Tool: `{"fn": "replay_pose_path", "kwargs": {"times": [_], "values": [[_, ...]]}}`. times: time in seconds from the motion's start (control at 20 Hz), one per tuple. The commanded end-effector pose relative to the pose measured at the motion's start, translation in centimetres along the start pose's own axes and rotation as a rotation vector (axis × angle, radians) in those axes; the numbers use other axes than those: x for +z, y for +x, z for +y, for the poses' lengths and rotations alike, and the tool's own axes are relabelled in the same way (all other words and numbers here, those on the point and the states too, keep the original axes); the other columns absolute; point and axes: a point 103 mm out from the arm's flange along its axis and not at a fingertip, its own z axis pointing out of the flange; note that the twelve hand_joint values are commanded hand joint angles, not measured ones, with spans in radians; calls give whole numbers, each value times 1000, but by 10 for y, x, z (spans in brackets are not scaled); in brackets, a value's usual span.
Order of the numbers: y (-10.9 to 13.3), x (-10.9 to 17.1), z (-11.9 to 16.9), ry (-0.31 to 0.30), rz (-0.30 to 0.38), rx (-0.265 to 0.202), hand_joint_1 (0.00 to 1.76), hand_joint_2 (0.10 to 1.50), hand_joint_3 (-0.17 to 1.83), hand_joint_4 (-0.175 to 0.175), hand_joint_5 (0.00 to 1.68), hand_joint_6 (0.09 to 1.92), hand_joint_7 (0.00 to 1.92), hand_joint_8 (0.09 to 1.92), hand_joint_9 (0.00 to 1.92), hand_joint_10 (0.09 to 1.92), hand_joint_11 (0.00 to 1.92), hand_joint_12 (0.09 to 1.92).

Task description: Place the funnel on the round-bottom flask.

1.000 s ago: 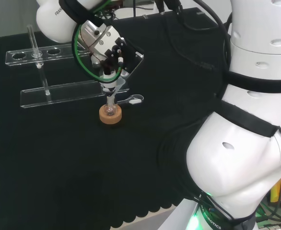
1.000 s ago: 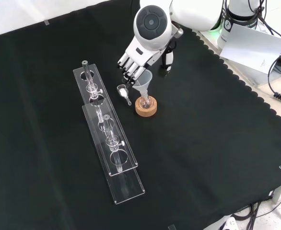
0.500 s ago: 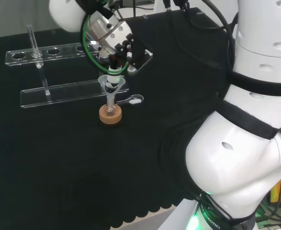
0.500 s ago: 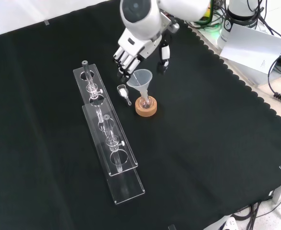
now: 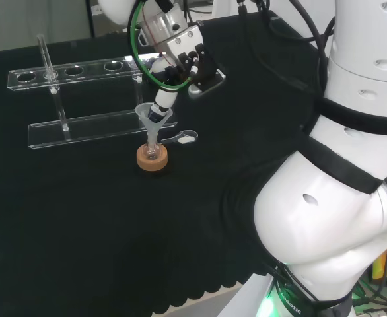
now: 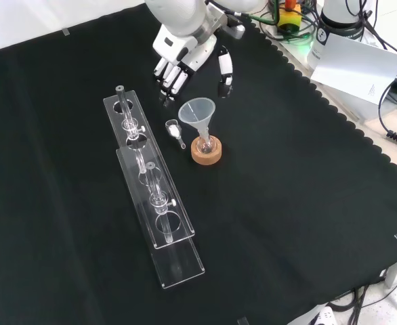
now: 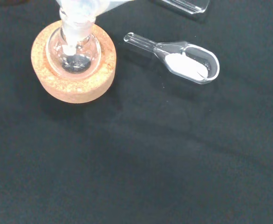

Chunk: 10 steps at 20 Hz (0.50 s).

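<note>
Clear plastic funnel (image 6: 198, 114): one, standing in the neck of the round-bottom flask (image 7: 74, 50), wide mouth up, stem down, long axis close to upright with a slight lean in the front view.
Round-bottom flask: one small clear glass flask, seated in the stand; in the wrist view its bulb shows inside the ring with the funnel stem entering its neck.
Cork ring stand (image 6: 206, 150): one, tan, flat on the black cloth (image 6: 307, 203), carrying the flask.
Scoop (image 7: 183, 63): one clear scoop lying flat just beside the cork ring, apart from it, with white powder in its bowl; its handle points toward the stand.
Rack: one long clear two-level rack standing to the left of the stand in the front view, its long axis running from upper left to lower right.
Rack rods (image 5: 47, 58): clear support rods seen upright in the rack in the head view.
Hand (image 6: 185, 57): one, above and beyond the funnel in the front view, clear of it, fingers straight and spread, thumb apart from them, nothing in its grasp.
</note>
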Motion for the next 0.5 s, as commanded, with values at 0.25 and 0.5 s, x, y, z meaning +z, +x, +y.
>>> {"fn": "replay_pose_path", "kwargs": {"times": [0.25, 0.5], "values": [[-12, 12, 6, 1, 111, -26, 554, 681, 339, -58, 125, 87, 0, 638, 470, 686, 155, 1398], [-15, 18, 12, 17, 181, -70, 546, 684, 335, -59, 124, 87, 0, 648, 498, 666, 163, 1394]]}}
